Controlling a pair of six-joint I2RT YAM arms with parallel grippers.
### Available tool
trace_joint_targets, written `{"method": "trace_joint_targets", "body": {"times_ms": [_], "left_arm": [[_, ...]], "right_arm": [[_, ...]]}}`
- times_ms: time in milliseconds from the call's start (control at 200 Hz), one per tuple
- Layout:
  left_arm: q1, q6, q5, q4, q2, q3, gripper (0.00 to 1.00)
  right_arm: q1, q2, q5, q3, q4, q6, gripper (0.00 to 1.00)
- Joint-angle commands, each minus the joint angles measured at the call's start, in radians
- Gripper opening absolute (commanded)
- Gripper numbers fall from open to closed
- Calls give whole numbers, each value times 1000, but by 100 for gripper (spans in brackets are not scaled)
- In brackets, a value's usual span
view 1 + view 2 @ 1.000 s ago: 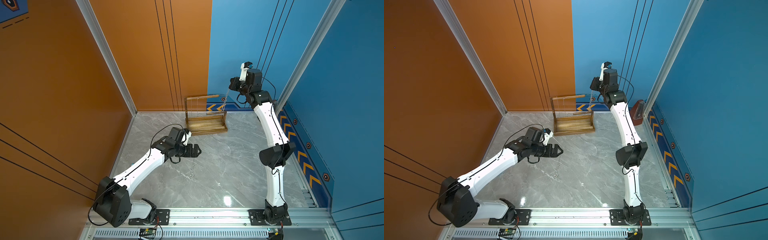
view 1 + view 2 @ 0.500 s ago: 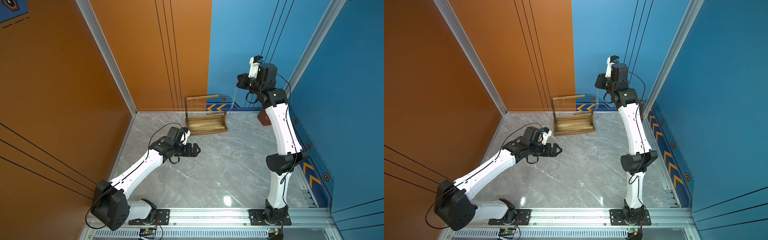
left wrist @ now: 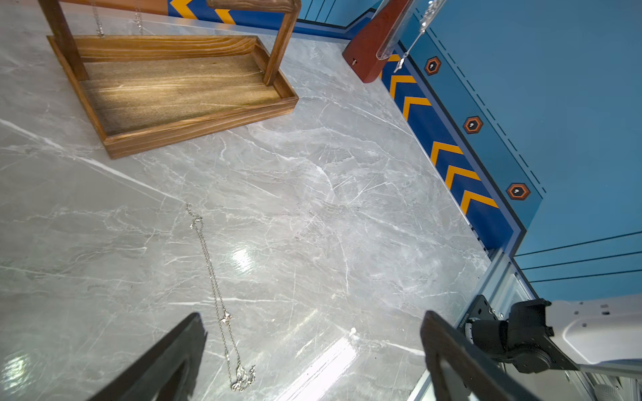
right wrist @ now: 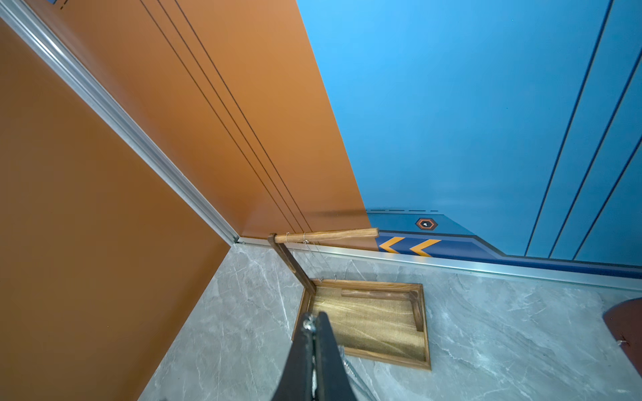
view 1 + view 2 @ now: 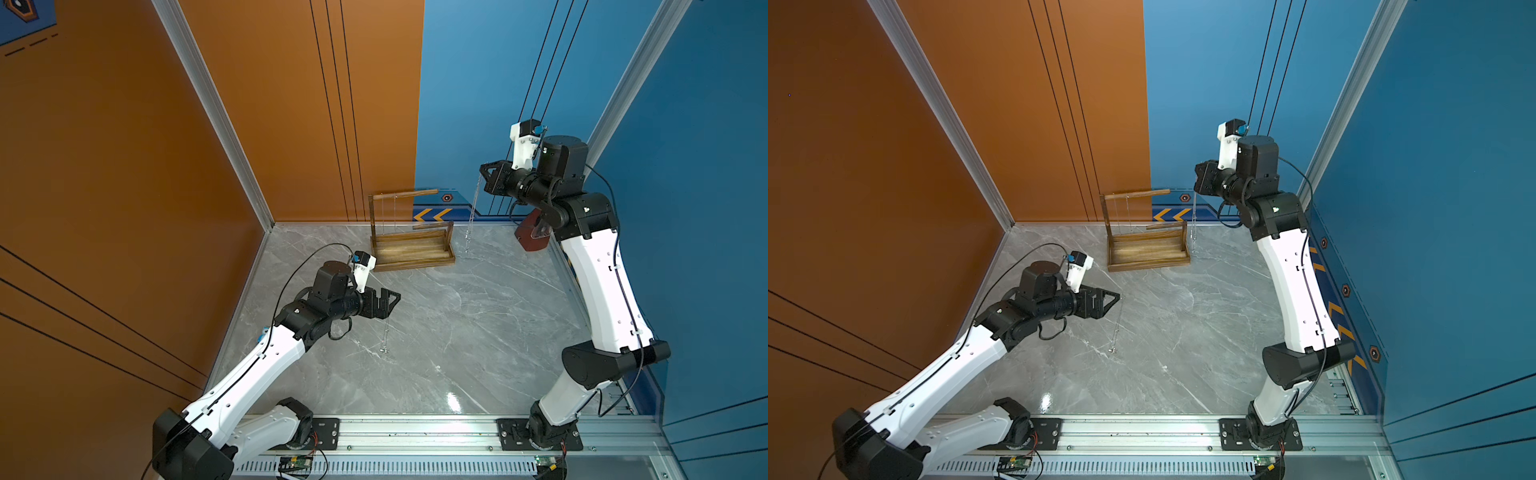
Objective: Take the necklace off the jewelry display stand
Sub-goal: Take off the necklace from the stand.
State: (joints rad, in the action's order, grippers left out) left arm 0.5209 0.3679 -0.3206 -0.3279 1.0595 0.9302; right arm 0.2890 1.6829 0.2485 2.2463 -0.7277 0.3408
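Right gripper [image 5: 483,174]: jaws clamped tight on the top end of a thin silver necklace [image 5: 473,212]. The chain hangs straight down from it, free of the rack. The gripper sits high, right of centre in both top views, in front of the blue wall.

Left gripper [image 5: 392,297]: jaws wide apart, nothing in them. It's low over the marble floor [image 5: 457,332], left of centre. A second necklace [image 3: 215,291] lies stretched out on the floor under it, and the gripper is clear of it.

Jewelry display stand [image 5: 411,261]: upper centre, upright, by the back wall where orange meets blue. It's just left of the hanging chain and apart from it. Chain strands [image 4: 305,243] are still looped over its long crossbar near the tall post.

Red-brown block [image 5: 530,239] at the right wall, partly behind the right arm.
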Motion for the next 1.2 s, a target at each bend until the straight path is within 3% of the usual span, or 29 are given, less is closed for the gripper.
{"method": "trace_joint_targets", "body": {"times_ms": [0,345,545,721,976,1196], "left_arm": [[27,-61,-70,82,-42,-30,98],[48,-84,-62,167,-110,-20,100],[105,-92,-117,169,-80,49,80],[212,-114,-117,257,-63,76,79],[258,-116,-113,311,36,177,77],[263,-119,-186,309,152,279,73]], "right_arm": [[28,-85,38,-60,-24,6,0],[168,-269,-13,-293,-22,-15,0],[242,-350,-42,-378,-21,-21,0],[275,-411,-51,-433,-21,-20,0],[285,-465,-48,-507,-21,-18,0],[291,-466,-31,-525,-21,-16,0]]}}
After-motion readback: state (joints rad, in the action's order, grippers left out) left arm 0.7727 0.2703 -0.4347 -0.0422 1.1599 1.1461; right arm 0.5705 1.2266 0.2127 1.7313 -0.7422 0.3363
